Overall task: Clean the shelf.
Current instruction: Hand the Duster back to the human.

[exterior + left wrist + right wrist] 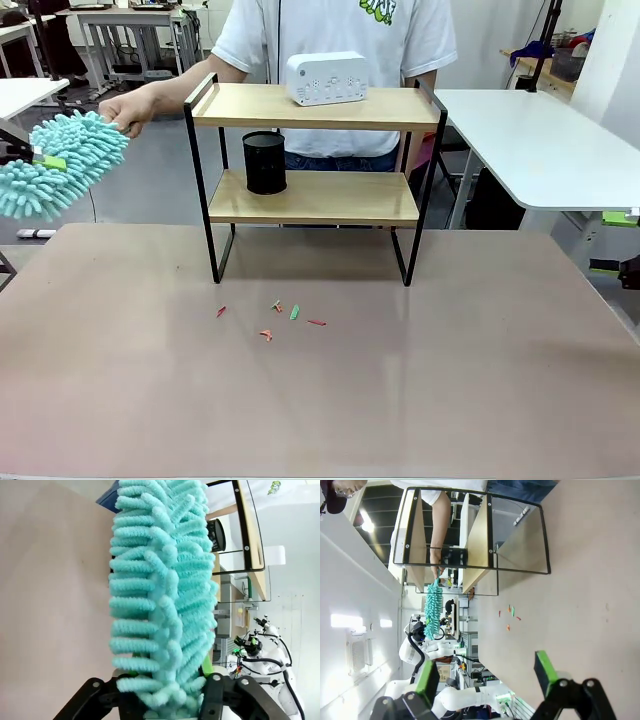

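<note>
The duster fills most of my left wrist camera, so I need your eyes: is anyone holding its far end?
Observer: Yes. A person's hand at the far left of the table grips the far end of the turquoise duster.
Operator: Is there anything on the shelf's top board?
Observer: A white box sits on the top board of the shelf.
Operator: Is there any mess on the table?
Observer: Small red and green scraps lie on the table, just in front of the shelf.
</note>
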`<state>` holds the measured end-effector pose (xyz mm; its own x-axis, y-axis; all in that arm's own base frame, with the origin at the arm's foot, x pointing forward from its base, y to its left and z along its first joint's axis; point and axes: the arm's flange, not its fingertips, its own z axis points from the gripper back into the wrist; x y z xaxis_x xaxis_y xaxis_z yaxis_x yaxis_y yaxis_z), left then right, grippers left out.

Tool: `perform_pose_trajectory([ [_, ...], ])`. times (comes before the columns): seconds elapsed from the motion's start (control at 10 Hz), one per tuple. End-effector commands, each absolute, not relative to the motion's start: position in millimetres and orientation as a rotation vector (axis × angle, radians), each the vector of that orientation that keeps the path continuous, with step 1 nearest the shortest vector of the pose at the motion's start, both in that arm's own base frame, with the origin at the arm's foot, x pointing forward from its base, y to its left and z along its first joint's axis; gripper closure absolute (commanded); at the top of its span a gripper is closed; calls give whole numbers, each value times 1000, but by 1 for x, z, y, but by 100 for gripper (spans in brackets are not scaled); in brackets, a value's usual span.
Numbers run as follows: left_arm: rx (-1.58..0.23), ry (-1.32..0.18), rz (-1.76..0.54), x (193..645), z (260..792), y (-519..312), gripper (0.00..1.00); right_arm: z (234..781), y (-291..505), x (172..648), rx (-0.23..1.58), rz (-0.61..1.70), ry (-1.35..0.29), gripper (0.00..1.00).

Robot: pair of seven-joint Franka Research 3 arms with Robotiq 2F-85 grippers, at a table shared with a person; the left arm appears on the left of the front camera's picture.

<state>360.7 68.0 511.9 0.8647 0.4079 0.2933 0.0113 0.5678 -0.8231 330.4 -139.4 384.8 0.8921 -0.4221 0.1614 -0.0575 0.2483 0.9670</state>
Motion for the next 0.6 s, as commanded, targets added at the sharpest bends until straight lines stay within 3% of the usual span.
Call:
perform_pose_trajectory([
  [0.0, -985, -502, 222, 352, 515, 63, 0, 390, -140, 327, 1312, -270, -411, 0],
  [0.3, -1120, -387, 89, 354, 495, 25, 0, 390, -140, 327, 1312, -270, -411, 0],
  [0.4, -1318, -271, 23, 365, 481, 14, 0, 390, -140, 327, 1312, -270, -411, 0],
  [0.5, -1327, -259, 25, 380, 460, 9, 0, 390, -140, 327, 1312, -270, -411, 0],
])
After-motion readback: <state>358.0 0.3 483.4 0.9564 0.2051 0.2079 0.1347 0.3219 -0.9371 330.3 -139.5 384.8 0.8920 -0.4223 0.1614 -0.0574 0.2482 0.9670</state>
